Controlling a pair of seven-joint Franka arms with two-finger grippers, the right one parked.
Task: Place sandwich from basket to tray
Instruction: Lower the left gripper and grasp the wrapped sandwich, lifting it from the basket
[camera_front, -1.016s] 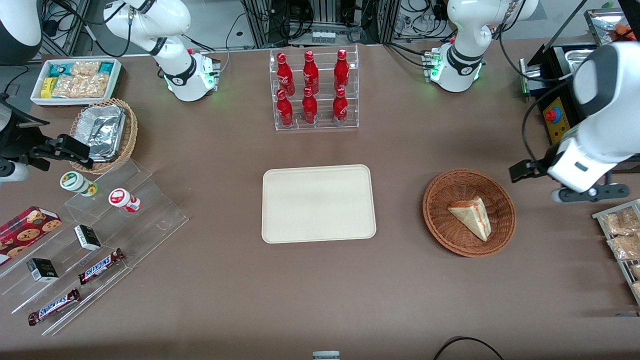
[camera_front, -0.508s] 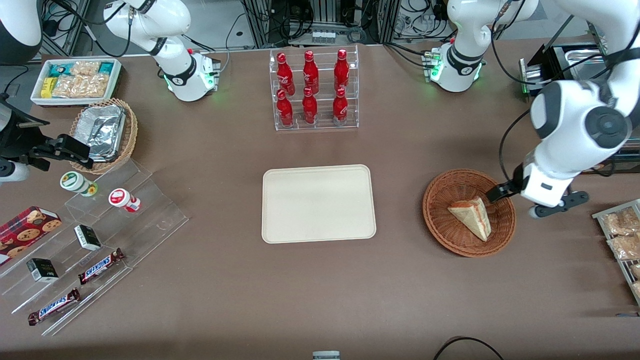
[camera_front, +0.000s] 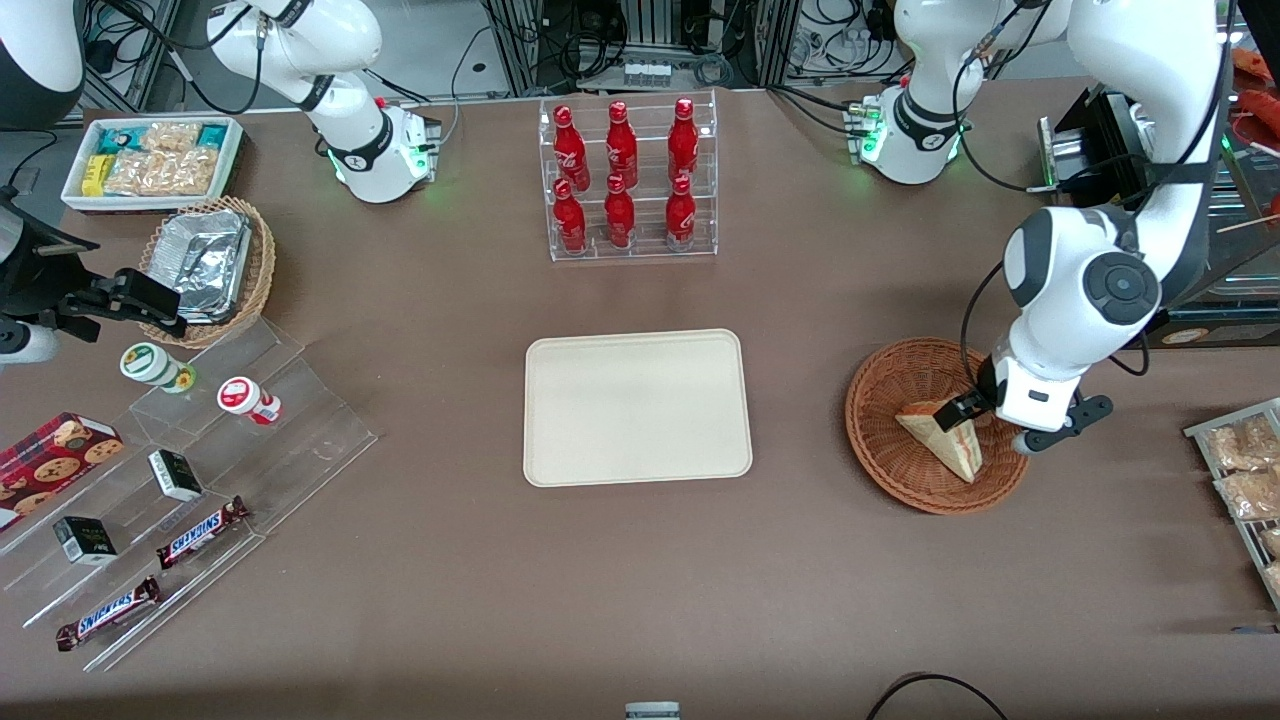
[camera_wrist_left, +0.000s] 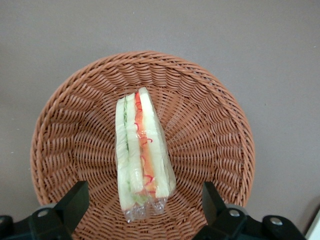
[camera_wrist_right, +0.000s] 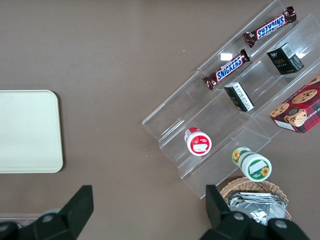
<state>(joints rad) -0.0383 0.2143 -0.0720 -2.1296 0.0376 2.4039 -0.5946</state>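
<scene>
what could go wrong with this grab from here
The sandwich stands on a narrow edge in the basket, so the open gripper above it may tip it when closing. Its clear wrap could slip. The light basket might shift or lift too, short of the tray.

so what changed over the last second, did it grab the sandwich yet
Not yet. The gripper came down and now hangs over the basket, jaws open either side of the sandwich. Sandwich, basket and tray have not moved.
</scene>
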